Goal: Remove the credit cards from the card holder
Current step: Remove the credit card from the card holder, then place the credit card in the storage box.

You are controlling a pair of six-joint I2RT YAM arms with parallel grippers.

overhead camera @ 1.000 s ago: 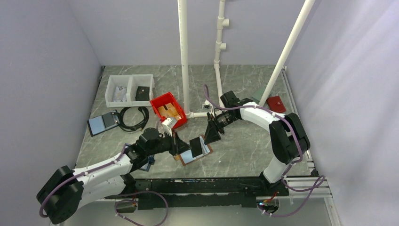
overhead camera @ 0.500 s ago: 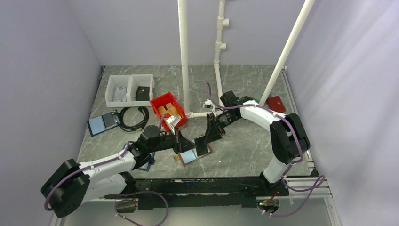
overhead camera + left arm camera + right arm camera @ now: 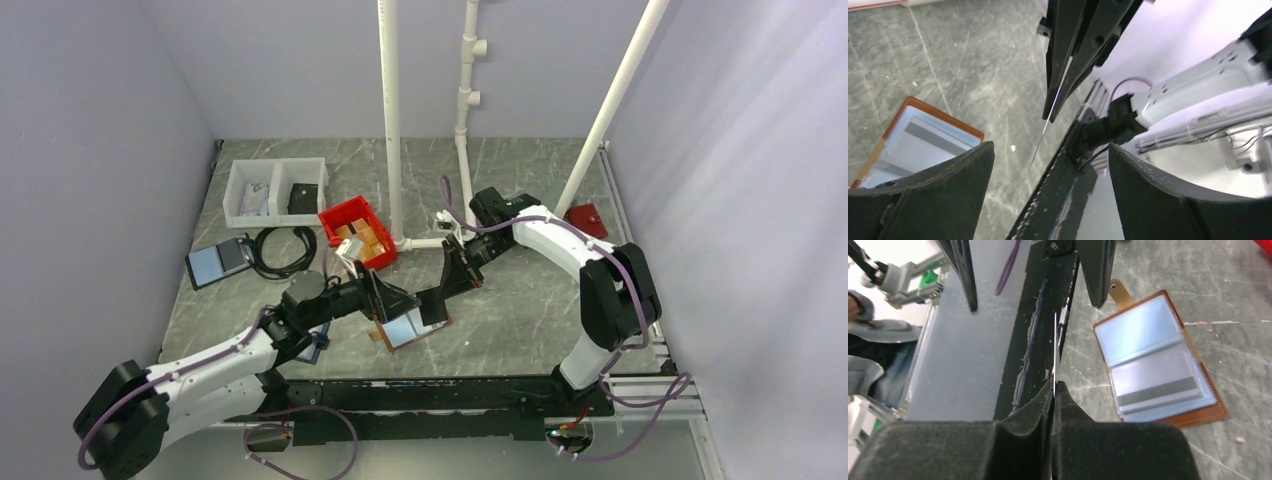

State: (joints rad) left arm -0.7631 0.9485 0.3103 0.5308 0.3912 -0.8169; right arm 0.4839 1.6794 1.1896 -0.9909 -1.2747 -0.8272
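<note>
The brown card holder (image 3: 404,331) lies open on the table, its pale blue sleeves face up (image 3: 1154,360) (image 3: 913,141), with a grey-striped card still in one sleeve. A dark credit card (image 3: 432,305) stands on edge above it, seen as a thin line (image 3: 1055,342) (image 3: 1047,125). My right gripper (image 3: 441,292) (image 3: 1054,386) is shut on that card. The left gripper (image 3: 388,300) (image 3: 1048,150) stands open just left of the card, its fingers either side of the card's far end, touching nothing.
A red bin (image 3: 358,232), a white two-compartment tray (image 3: 275,190), a black cable coil (image 3: 285,250) and a blue-faced folder (image 3: 218,262) sit at the back left. White pipes (image 3: 392,120) rise behind. A dark red pouch (image 3: 585,220) lies at the right. The black front rail (image 3: 1040,325) runs below the card.
The right gripper has closed on the card. The left gripper, shut on it before, has opened and let it go. The holder stays on the table.
</note>
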